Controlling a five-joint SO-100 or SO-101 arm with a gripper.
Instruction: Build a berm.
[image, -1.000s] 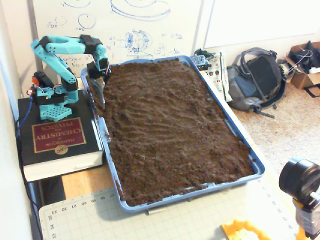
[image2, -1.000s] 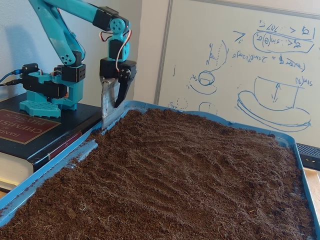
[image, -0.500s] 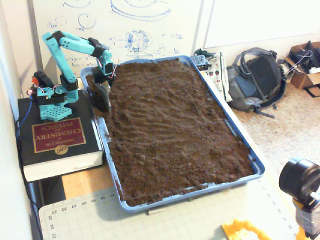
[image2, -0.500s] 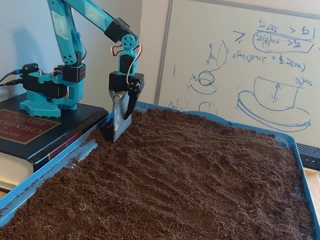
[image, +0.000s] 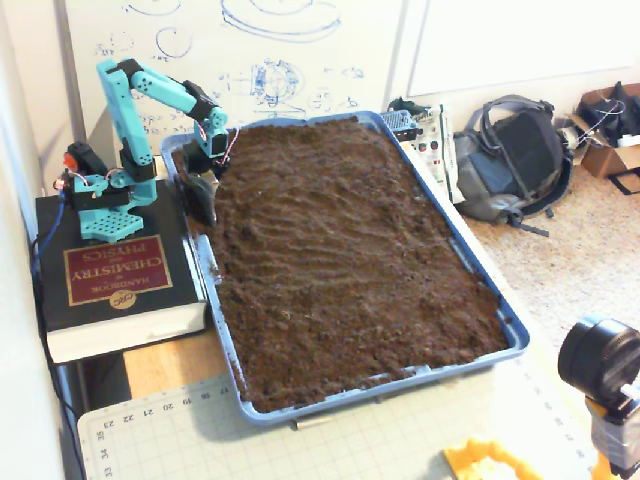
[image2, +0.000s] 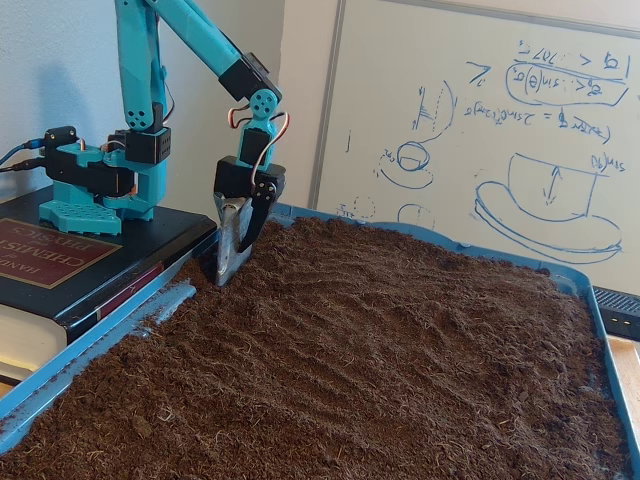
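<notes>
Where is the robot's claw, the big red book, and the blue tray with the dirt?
gripper (image2: 226, 268), a fixed view, tips at the soil.
red book (image: 108, 270), a fixed view, middle of its cover.
blue tray (image: 512, 330), a fixed view, its right rim.

The tips of the gripper (image2: 229, 268) are sunk in the soil (image2: 380, 350), so what lies below the jaws, and whether they stand apart or closed, cannot be told. In a fixed view the gripper (image: 203, 198) is too small and dark to read. The tray (image2: 160, 300) is cut off by the lower and right picture edges, far from the jaws. No berm can be made out near the jaws.
</notes>
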